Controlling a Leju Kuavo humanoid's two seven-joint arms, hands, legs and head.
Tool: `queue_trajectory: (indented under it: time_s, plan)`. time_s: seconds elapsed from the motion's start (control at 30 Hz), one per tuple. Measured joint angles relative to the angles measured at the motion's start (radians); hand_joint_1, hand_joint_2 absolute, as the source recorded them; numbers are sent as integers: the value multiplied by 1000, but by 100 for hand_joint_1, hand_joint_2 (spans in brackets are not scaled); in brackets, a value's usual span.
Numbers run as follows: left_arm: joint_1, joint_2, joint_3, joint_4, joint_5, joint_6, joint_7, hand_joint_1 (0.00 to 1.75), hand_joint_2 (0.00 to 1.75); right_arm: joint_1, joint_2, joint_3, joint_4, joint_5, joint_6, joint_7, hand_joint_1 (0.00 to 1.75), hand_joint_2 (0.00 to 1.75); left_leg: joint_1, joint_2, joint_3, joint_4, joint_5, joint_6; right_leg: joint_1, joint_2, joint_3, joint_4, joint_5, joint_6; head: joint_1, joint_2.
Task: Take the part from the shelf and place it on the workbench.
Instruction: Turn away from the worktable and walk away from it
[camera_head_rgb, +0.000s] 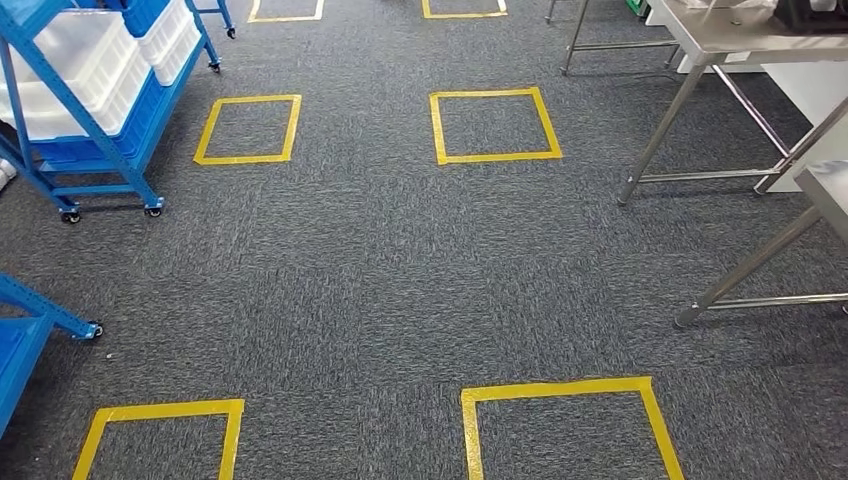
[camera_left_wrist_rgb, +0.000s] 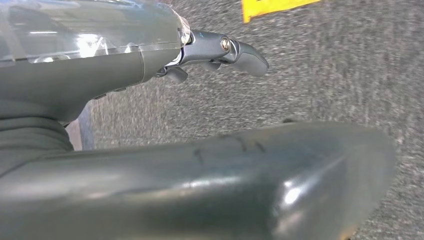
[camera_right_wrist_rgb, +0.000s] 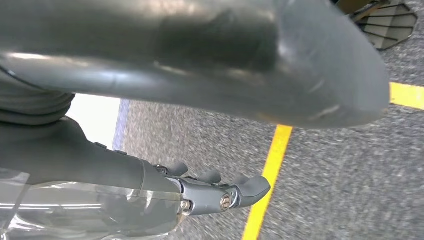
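- On the grey carpet (camera_head_rgb: 400, 270) in the head view lie yellow tape squares (camera_head_rgb: 494, 125); a blue shelf (camera_head_rgb: 95, 110) with white bins (camera_head_rgb: 70, 70) stands at the far left and a steel desk (camera_head_rgb: 720, 40) at the far right. The part itself cannot be made out; I judge it to be somewhere on that shelf. Neither arm reaches into this view, so the step in hand looks like the approach, before any pick.
- Beside the left hand (camera_left_wrist_rgb: 150, 65) in the left wrist view there is only carpet and a corner of yellow tape (camera_left_wrist_rgb: 275, 6) beyond the fingertips (camera_left_wrist_rgb: 250, 57). The fingers lie fairly straight, apart from the thick thumb (camera_left_wrist_rgb: 225, 185), and hold nothing.
- Below the right hand (camera_right_wrist_rgb: 165, 185) in the right wrist view runs a yellow tape line (camera_right_wrist_rgb: 270, 170); its fingers (camera_right_wrist_rgb: 250, 187) are extended and it carries nothing.
- Next move, as I judge it: turn toward the shelf, close in, and raise a hand to the bins.
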Motion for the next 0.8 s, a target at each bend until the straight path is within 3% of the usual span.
queue_trajectory:
  time_s: [0.07,0.1,0.13,0.2,0.27,0.33,0.4,0.43,0.47,0.5,0.57,0.63,0.7,0.73,0.8]
  plan:
    - [-1,1,-3,0,-11,1,-3,0,0,0,-1,0,0,0,2,-2,0,0,0,45,78,-144,52,4,3,-20,5,4,-6,9,0,0]
    - [-2,2,-9,1,-23,2,-6,0,0,-1,-2,0,0,1,4,-5,0,0,-3,59,99,-186,63,9,5,-29,7,6,-9,15,0,0]
    - [-3,3,-15,1,-35,3,-10,0,0,-3,-3,0,0,1,8,-8,0,0,-6,64,105,-202,65,16,6,-38,8,7,-11,21,0,0]
    - [-1,6,-26,2,-50,3,-16,0,0,-8,-4,0,-1,2,14,-15,0,0,-10,42,102,-206,70,30,4,-53,12,7,-13,34,0,0]
    - [-1,7,-30,4,-49,0,-18,0,0,-10,-5,0,-1,4,14,-21,0,0,-8,23,104,-216,80,45,-2,-23,2,35,-37,44,1,0]
    - [-4,7,-32,8,-41,-1,-13,0,0,-8,-5,0,-1,8,13,-25,0,0,-8,3,103,-220,86,53,-7,36,-46,141,-101,49,1,0]
    - [-8,7,-31,11,-23,-2,-6,0,0,-5,-5,0,-1,14,12,-26,0,0,-12,-22,100,-219,88,57,-6,60,-108,268,-154,49,1,0]
    - [-8,7,-29,13,-13,-1,-2,0,0,-3,-5,0,-1,18,11,-26,0,0,-14,-36,99,-218,88,57,-6,63,-123,294,-153,48,1,0]
    - [-8,6,-26,14,-1,0,2,0,0,-2,-5,0,-1,22,9,-24,0,0,-16,-50,99,-216,88,57,-6,66,-121,282,-132,45,1,0]
    - [-8,5,-21,15,11,2,6,0,0,-2,-5,0,-1,25,8,-22,0,0,-17,-64,100,-213,87,57,-6,72,-102,233,-93,42,1,0]
    - [-8,1,-8,16,36,4,9,0,0,1,-6,-1,-1,29,2,-18,0,0,-18,-90,98,-205,83,53,-7,110,-46,99,-24,34,1,0]
    - [-10,-4,9,16,58,4,9,0,0,1,-6,-2,-1,32,-3,-15,0,0,-17,-111,90,-200,83,45,-5,138,-20,34,-5,28,1,0]
    - [-8,-9,25,16,71,2,9,0,0,-2,-6,-5,-1,33,-4,-13,0,0,-15,-132,83,-200,87,32,-3,125,-19,28,-5,20,0,0]
    - [-6,-11,32,16,74,1,9,0,0,-4,-6,-7,-1,33,-4,-12,0,0,-15,-128,79,-196,84,27,-4,113,-16,22,-2,14,0,0]
    - [-6,-15,41,16,75,0,10,0,0,-2,-5,-9,-2,33,-4,-10,0,0,-17,-85,51,-141,48,19,-7,86,-12,11,3,0,0,0]
